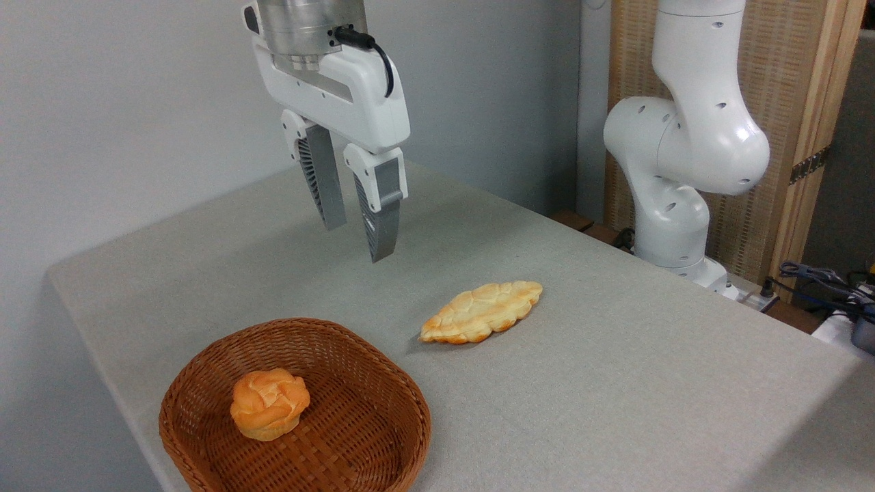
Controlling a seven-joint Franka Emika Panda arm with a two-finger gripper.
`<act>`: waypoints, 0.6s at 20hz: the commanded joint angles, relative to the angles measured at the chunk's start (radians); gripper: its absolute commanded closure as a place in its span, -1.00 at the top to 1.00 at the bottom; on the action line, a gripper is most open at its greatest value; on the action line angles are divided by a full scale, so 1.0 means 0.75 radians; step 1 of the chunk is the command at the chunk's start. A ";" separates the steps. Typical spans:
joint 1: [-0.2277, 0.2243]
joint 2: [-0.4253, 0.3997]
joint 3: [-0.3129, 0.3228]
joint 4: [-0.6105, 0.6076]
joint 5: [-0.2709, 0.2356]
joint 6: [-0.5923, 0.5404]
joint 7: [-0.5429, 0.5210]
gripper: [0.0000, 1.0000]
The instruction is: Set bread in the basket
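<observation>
A: How is the gripper (357, 240) seen to stand?

B: It is held high above the table (615, 383), its two grey fingers (381, 225) pointing down and parted to their full width. Nothing is gripped between them; only bare cloth lies below.

A: And what is found nearest to it?

B: A flat, leaf-shaped loaf (482, 311) is laid on the table, below and to the right of the fingertips, well clear of them. It is pale golden, with a scored top, and it rests apart from everything else.

A: Where is the bread (268, 403) placed?

B: It is set inside the basket (383, 383), on the woven floor towards the left side. It is seen upright, the knotted orange top uppermost and the paler base down. Whether the left wall is touched by it cannot be told.

A: And the basket itself?

B: It is placed near the front left corner of the table, well below the gripper. Behind, at the right, the white base of the arm (673, 178) is seen beside a wooden panel (800, 123).
</observation>
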 commanded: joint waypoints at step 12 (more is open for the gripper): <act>0.024 0.028 -0.023 0.031 0.050 -0.019 -0.014 1.00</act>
